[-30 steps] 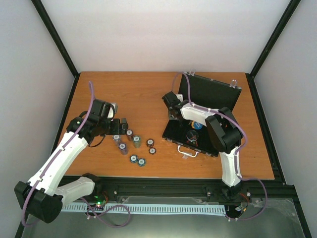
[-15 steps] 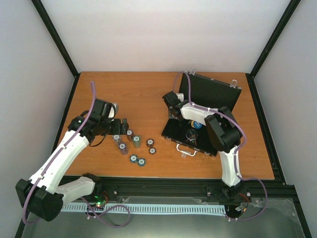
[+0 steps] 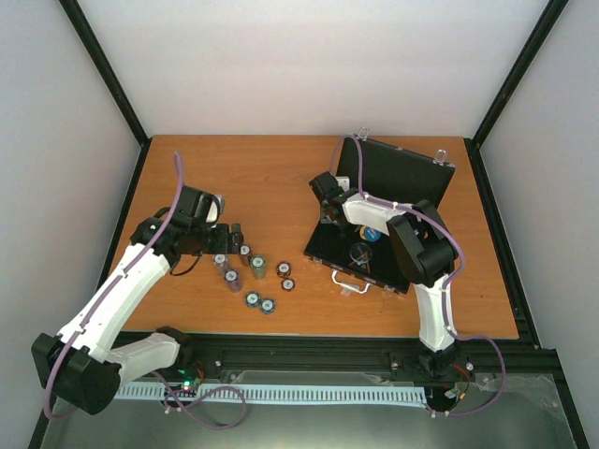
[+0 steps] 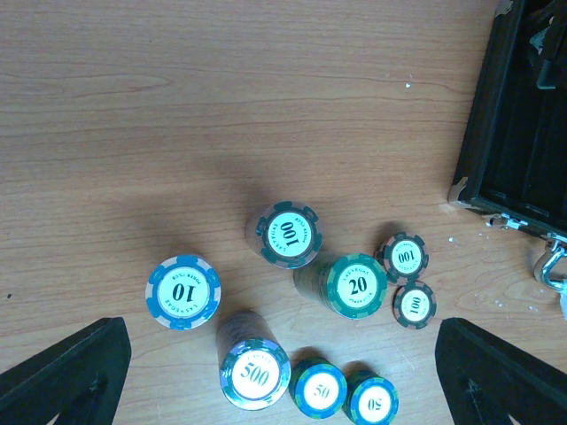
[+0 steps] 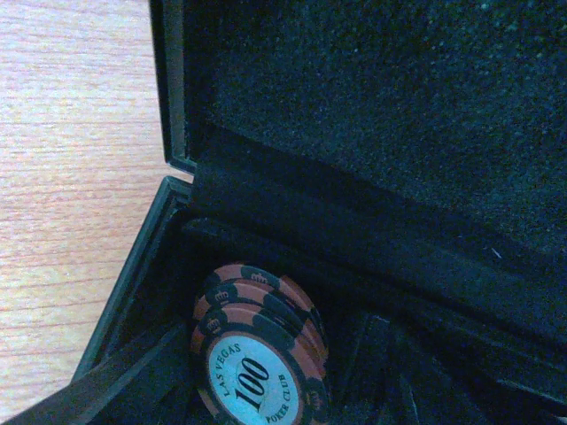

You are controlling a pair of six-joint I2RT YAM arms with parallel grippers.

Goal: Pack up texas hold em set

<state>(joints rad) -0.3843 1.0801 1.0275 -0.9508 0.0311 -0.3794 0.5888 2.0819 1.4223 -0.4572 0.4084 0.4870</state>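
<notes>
Left claw (image 4: 282,336) gapes empty over chip stacks (image 4: 286,235); right claw (image 3: 328,213) opening unclear; case (image 3: 402,178) slid leftward.

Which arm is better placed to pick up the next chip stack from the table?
Left. The left claw, open, hovers over the chip stacks on the table; the right claw is inside the case, beside a 100 stack.

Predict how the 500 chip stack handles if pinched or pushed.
The 500 stack looks among the tallest, loose chips piled up, so a push near the top would likely shear or topple it. Smooth round edges may slip in a side pinch. A 50 chip sits close beside it, so a tumble would probably hit that.
</notes>
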